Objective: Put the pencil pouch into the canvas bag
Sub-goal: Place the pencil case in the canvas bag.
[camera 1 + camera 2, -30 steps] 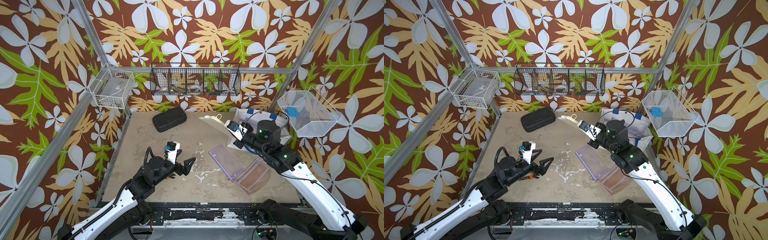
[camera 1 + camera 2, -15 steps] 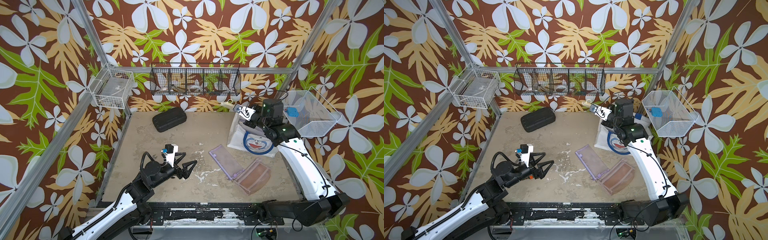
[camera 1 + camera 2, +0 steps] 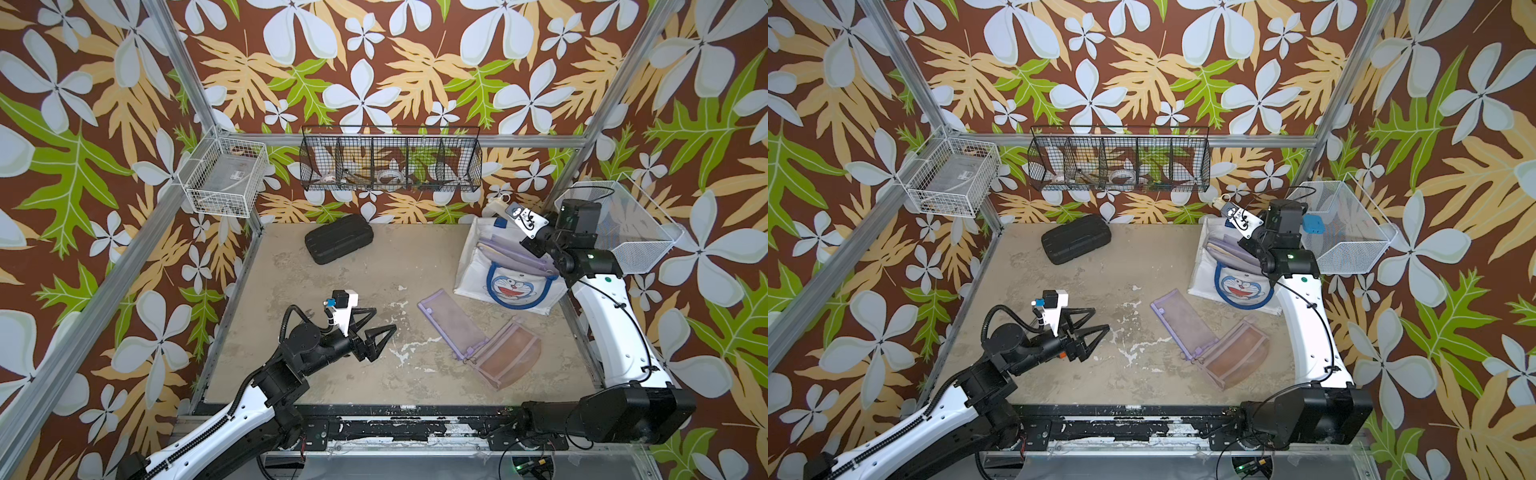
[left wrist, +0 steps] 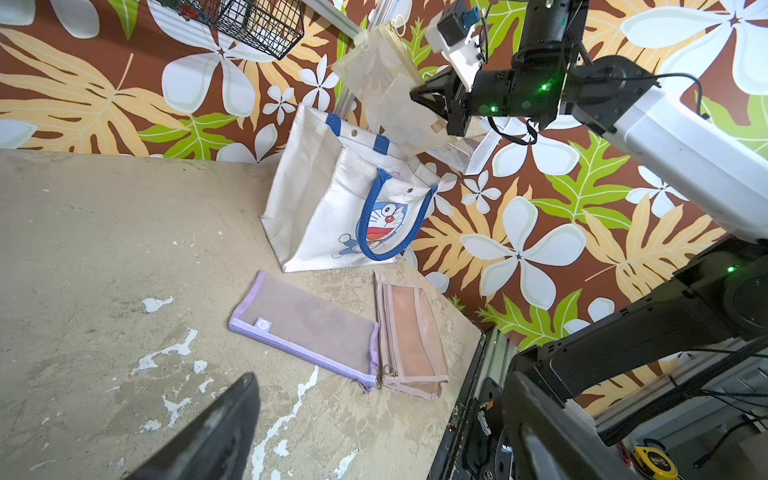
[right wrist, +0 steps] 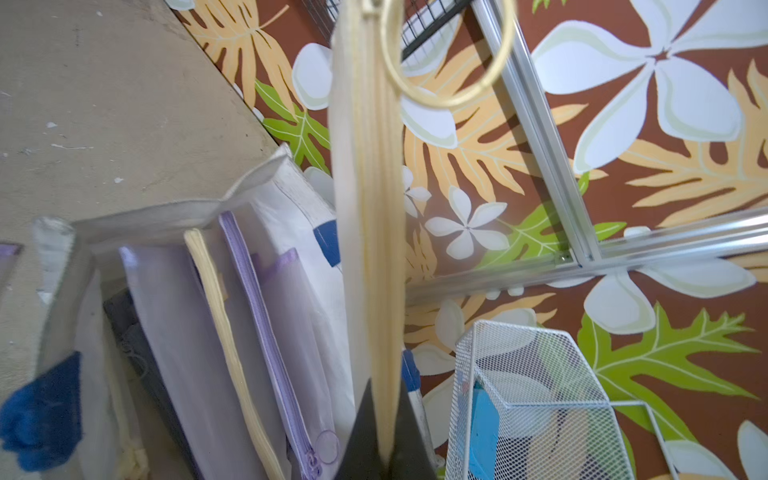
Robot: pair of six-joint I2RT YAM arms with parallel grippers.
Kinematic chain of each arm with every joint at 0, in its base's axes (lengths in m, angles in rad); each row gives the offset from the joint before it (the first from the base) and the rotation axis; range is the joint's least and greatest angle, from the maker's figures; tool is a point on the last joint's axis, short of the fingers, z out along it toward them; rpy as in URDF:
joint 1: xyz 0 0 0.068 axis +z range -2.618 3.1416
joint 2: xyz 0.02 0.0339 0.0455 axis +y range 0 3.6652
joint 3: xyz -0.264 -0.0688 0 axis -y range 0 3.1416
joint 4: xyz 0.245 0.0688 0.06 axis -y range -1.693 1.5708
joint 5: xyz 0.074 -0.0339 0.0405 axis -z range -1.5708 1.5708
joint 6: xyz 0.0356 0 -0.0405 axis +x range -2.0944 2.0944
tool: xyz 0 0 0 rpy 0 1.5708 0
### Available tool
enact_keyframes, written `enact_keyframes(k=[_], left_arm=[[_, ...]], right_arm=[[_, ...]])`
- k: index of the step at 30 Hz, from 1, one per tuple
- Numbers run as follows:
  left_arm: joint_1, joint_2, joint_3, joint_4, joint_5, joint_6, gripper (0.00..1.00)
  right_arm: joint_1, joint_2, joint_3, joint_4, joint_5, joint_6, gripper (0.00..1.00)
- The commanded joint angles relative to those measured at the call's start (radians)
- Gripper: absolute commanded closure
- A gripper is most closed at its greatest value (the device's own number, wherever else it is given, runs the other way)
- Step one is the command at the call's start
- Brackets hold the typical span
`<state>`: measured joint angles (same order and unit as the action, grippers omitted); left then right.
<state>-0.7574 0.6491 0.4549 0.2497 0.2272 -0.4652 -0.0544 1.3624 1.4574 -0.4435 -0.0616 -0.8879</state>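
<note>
Above the canvas bag [image 4: 316, 208], near the rear rim of its open mouth, the right gripper [image 4: 434, 110] holds a cream pencil pouch [image 4: 386, 95] pinched flat by one end between its narrow jaws. The pouch's ring pull is at the far end in the right wrist view. The pouch is not inside the bag. Its lower corner sits close to the rim, and whether it touches cannot be told. Several purple and cream pouches [image 5: 257, 311] already stand on edge inside the bag.

On the table in front of the bag lie a purple pouch [image 3: 451, 322] and a pink pouch [image 3: 509, 353], touching at their zipper ends. A black hard case [image 3: 338, 238] rests well away from the bag towards the back wall. The left gripper [image 3: 384, 319] hovers over bare table far from the bag, with its fingers spread wide and empty.

The step in hand looks like the carry to the drop point. The next move probably calls for bringing the pouch over the gap beside the standing pouches, tipping it edge-down, lowering it past the rim and then letting go. The soft rim could catch the pouch's corner.
</note>
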Motion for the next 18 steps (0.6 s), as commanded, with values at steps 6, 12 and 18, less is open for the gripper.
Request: enact_keyframes(k=[6, 12, 18], left_arm=[[0.001, -0.006, -0.008, 0.046, 0.007, -0.012, 0.08], [0.001, 0.012, -0.019, 0.066, 0.011, -0.025, 0.08], [0.001, 0.02, -0.016, 0.065, 0.012, -0.025, 0.09]], right_arm=[[-0.009, 0.069, -0.066, 0.043, -0.013, 0.03, 1.0], [-0.017, 0.107, -0.064, 0.069, 0.076, 0.007, 1.0], [-0.027, 0.13, -0.128, 0.125, 0.151, 0.0, 1.0]])
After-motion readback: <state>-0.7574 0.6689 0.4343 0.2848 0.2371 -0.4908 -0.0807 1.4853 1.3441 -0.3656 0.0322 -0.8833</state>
